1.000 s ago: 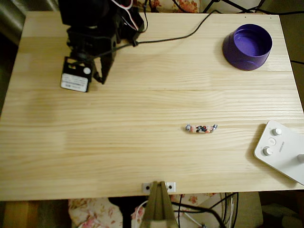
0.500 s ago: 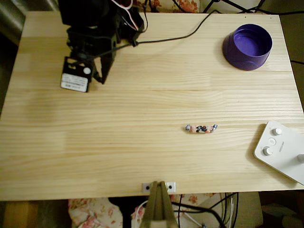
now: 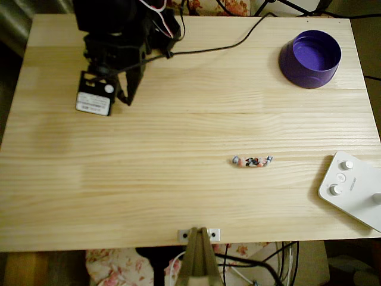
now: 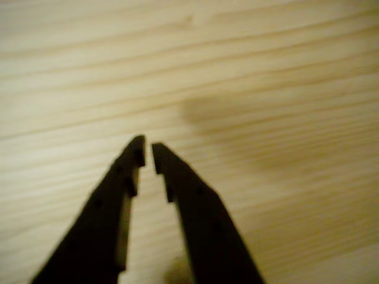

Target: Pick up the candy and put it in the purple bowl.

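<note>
The candy [image 3: 252, 161] lies flat on the bare wooden counter [image 3: 178, 196], lengthwise across the overhead view, right of centre and toward the near edge, with nothing touching it. The purple bowl [image 3: 310, 58] stands upright in the far right corner, well apart from it, and a white device with knobs [image 3: 352, 187] sits at the right edge nearer the candy. The gripper [image 3: 122, 95] hangs over the far left corner, far from both; in the wrist view [image 4: 147, 152] its black fingers [image 4: 127, 168] are nearly together with a narrow gap at the tips, holding nothing, over plain wood grain. The sweet looks very light and slim, its wrapper probably slick and crinkly, so it could skid or twist away. The firmer middle seems the best hold, fingers closing across its short width, not on the limp twisted ends.
</note>
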Controlling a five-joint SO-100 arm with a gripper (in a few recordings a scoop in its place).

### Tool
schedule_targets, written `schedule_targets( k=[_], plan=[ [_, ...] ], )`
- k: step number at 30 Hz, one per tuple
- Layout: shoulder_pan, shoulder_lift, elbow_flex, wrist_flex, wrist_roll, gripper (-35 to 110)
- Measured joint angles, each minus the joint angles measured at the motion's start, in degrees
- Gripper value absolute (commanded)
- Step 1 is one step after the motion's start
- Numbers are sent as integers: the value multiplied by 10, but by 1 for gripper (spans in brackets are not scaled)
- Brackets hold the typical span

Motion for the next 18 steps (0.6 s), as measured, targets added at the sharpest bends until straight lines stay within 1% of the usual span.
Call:
schedule_targets(
  k=[18],
  plan=[
    [-11,0,0,0,-11,-1]
  ],
)
